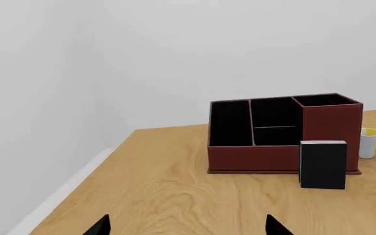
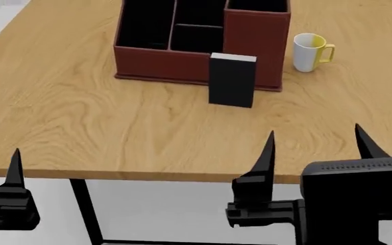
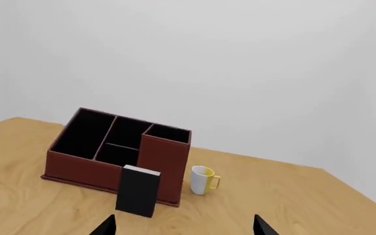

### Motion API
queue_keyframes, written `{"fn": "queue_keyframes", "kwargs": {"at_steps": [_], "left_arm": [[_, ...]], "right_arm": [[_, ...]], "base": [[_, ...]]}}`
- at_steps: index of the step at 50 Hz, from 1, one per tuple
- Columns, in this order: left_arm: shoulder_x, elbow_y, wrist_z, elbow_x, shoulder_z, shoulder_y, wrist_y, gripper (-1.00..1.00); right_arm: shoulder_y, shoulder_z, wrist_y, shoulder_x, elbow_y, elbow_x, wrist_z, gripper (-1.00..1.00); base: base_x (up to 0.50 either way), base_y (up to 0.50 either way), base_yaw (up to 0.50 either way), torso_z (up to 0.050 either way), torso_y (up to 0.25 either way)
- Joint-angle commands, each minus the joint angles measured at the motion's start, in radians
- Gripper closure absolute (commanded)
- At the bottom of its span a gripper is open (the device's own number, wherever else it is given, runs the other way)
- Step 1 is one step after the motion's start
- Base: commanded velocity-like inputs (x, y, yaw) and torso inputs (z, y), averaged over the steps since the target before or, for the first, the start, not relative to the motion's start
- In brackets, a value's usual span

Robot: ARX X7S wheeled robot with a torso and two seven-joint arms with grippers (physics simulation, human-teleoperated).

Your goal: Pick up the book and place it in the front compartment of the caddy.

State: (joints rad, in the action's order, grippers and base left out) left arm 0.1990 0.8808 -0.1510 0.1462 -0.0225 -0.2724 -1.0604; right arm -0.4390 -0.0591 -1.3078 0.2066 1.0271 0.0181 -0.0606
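left gripper [image 2: 12, 171]: low at the near left table edge in head view, only one finger [image 2: 14, 168] in frame there. Left wrist view shows two tips [image 1: 100, 225] far apart, so spread, nothing between them.
table [image 2: 80, 117]: light wood, black leg under the near edge.
caddy [image 2: 162, 58]: red-brown box, black inside, far centre of the table. Thin dividers split it: a low part on the left with a long slot and two smaller slots, a taller square bin at the right end.
book [image 2: 232, 80]: black, white page edge on top, standing upright on the table right in front of the caddy's near wall, about where the low part meets the tall bin. Touching the wall or just off it: cannot tell. Not in any compartment. Well apart from both grippers.
mug [image 2: 310, 52]: white outside, yellow inside and handle, upright, just right of the caddy's tall end, apart from it.
right gripper [image 2: 315, 148]: over the near right table edge, fingers pointing toward the book, spread wide, holding nothing. Both tips also show far apart in right wrist view.
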Motion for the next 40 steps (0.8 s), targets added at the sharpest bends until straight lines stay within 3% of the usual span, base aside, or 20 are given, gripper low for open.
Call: {"fn": "queue_keyframes", "kwargs": {"at_steps": [1,5,40], "left_arm": [[0.003,0.003,-0.005,0.006,0.000,-0.001,-0.002,-1.00],[0.005,0.004,-0.008,0.008,0.001,-0.002,-0.003,-1.00],[0.014,0.013,-0.026,0.027,0.004,-0.002,-0.005,-1.00]], "right_arm": [[-0.001,-0.022,-0.001,0.013,-0.002,-0.001,-0.016,-1.00],[0.002,0.066,0.009,-0.034,-0.002,0.033,0.020,-1.00],[0.004,0.061,0.009,-0.008,-0.003,0.046,-0.011,-1.00]], "base": [[0.50,0.28,0.00,0.000,0.000],[0.50,0.25,0.00,0.000,0.003],[0.50,0.00,0.00,0.000,0.001]]}}
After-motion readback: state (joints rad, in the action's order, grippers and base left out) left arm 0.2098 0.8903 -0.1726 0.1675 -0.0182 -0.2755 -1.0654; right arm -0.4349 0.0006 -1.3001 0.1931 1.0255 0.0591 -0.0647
